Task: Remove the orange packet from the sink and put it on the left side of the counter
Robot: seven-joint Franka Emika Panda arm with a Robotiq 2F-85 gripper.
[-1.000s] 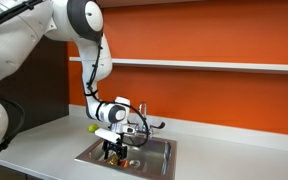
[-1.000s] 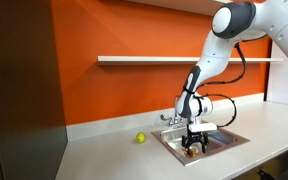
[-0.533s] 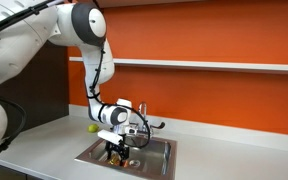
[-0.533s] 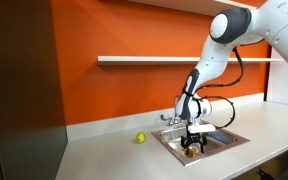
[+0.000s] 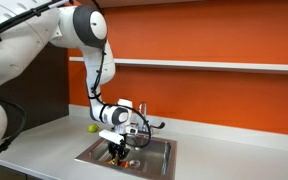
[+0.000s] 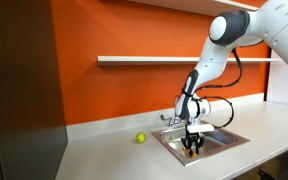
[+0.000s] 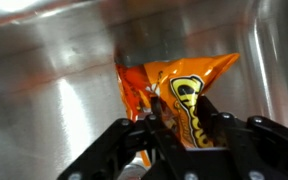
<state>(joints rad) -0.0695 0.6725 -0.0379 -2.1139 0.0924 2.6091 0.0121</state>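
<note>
I see the smooth light grey counter (image 5: 44, 140) running along the lower frame in both exterior views. Set in it is the square steel sink (image 6: 229, 138), whose brushed floor (image 7: 54, 90) fills most of the wrist view. My gripper (image 7: 184, 125) reaches into the basin, its black fingers (image 7: 154, 125) straddling the lower end of the crinkled, glossy orange packet (image 7: 179, 85) at frame centre. I cannot tell whether the jaws pinch it. Its yellow-and-black lettering is unreadable. A small round yellow-green ball (image 5: 93, 127) sits on the counter beside the sink.
</note>
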